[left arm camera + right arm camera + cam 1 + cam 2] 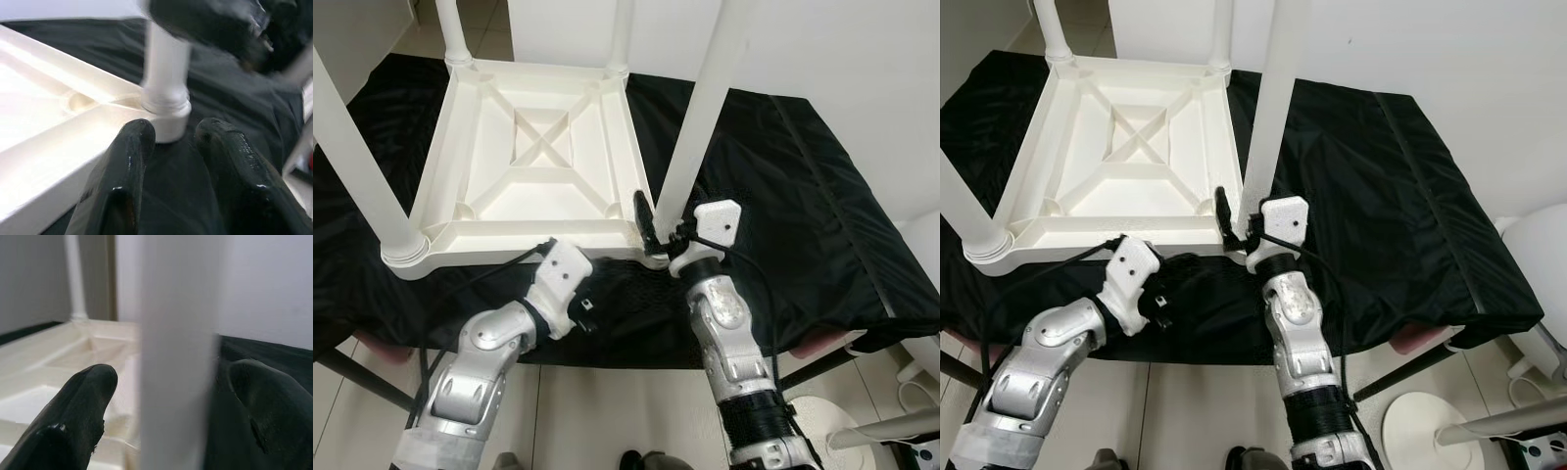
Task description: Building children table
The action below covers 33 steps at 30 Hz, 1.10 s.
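A white plastic children's table lies upside down on a black cloth, with its legs pointing up. My right gripper straddles the near right leg just above its socket. Its fingers stand open on either side of the leg, with a gap showing on one side. My left gripper hovers low over the cloth beside the table's near edge. It is open and empty, and points at that leg's socket.
The near left leg and two far legs stand upright. The cloth-covered surface ends just before my arms, and tiled floor lies below it. A white round stand base sits on the floor at the lower right. A white wall is behind.
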### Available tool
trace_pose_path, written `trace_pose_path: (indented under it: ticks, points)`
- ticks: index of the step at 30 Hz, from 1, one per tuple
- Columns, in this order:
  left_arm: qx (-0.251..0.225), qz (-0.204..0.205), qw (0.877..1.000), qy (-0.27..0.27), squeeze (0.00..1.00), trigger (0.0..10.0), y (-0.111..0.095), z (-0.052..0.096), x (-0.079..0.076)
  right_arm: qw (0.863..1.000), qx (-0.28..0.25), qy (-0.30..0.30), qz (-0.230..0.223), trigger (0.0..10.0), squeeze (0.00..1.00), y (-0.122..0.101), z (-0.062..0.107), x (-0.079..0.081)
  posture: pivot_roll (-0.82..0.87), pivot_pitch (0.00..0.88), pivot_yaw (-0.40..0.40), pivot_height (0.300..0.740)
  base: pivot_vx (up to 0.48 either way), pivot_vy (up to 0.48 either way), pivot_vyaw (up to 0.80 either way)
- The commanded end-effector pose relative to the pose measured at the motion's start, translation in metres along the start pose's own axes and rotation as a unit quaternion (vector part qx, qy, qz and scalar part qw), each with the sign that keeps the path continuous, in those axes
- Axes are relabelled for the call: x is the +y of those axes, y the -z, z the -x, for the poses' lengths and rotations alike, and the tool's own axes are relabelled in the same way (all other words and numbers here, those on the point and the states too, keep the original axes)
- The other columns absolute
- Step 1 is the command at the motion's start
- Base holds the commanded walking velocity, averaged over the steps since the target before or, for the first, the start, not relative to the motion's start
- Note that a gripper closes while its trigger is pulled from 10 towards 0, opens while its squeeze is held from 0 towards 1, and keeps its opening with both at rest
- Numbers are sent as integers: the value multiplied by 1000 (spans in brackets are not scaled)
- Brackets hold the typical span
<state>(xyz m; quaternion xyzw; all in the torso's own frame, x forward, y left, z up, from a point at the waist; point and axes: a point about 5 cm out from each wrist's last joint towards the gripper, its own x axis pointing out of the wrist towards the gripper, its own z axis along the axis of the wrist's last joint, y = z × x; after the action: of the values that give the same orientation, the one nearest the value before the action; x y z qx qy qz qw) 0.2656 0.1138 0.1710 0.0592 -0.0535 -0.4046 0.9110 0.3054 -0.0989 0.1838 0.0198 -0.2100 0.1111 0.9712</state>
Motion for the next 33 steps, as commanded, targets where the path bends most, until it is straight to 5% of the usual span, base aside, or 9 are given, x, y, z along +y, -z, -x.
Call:
trace_pose_path:
  ticks: [1, 8, 33]
  points:
    - [-4, 21, 999, -43, 0, 10000, -1, 4, 1, 1000, 10, 15, 10, 10000, 0, -1, 3, -7, 36, 85, -76, 740, 0, 0, 0]
    - [0, 10, 998, 55, 0, 10000, -4, 7, -18, 999, 17, 18, 26, 10000, 0, -7, -4, -11, 52, 90, -81, 740, 0, 0, 0]
    - [35, 3, 997, 70, 0, 10000, 6, 4, -25, 997, 63, 9, 32, 10000, 0, -4, -46, -2, 75, 92, -81, 740, 0, 0, 0]
